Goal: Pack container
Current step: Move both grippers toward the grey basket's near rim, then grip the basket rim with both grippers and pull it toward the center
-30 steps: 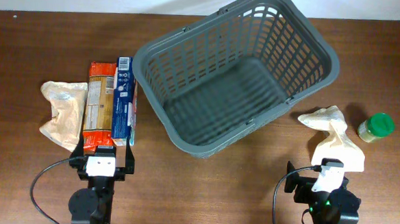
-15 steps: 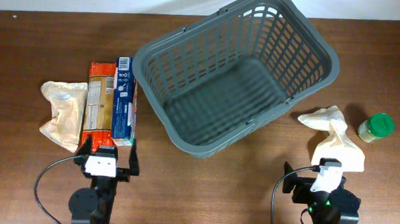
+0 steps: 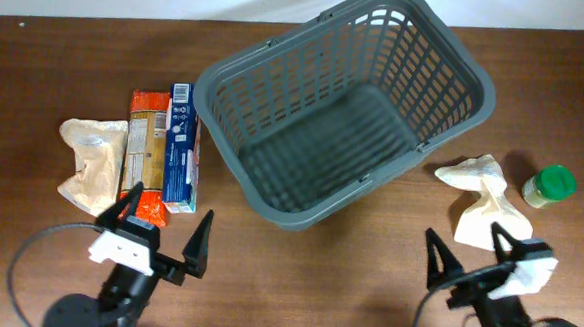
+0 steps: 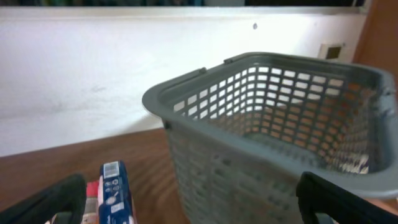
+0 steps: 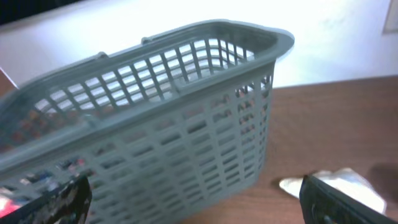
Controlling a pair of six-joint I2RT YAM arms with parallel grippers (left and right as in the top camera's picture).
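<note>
The dark grey slotted container [image 3: 448, 52] stands empty at the table's back middle; it also shows in the left wrist view [image 4: 261, 118] and the right wrist view [image 5: 161, 112]. My left gripper [image 3: 165, 235] is open and empty near the front left, just short of a blue box [image 3: 180, 148], an orange packet [image 3: 143, 151] and a tan bag [image 3: 92, 163]. My right gripper [image 3: 468, 249] is open and empty at the front right, beside a white bag [image 3: 485, 199]. The blue box also shows in the left wrist view [image 4: 114, 193].
A green-lidded jar [image 3: 549, 185] stands at the far right next to the white bag. A white wall runs behind the table.
Both arms have lifted and both grippers have stayed wide open. The objects on the table have not moved.
</note>
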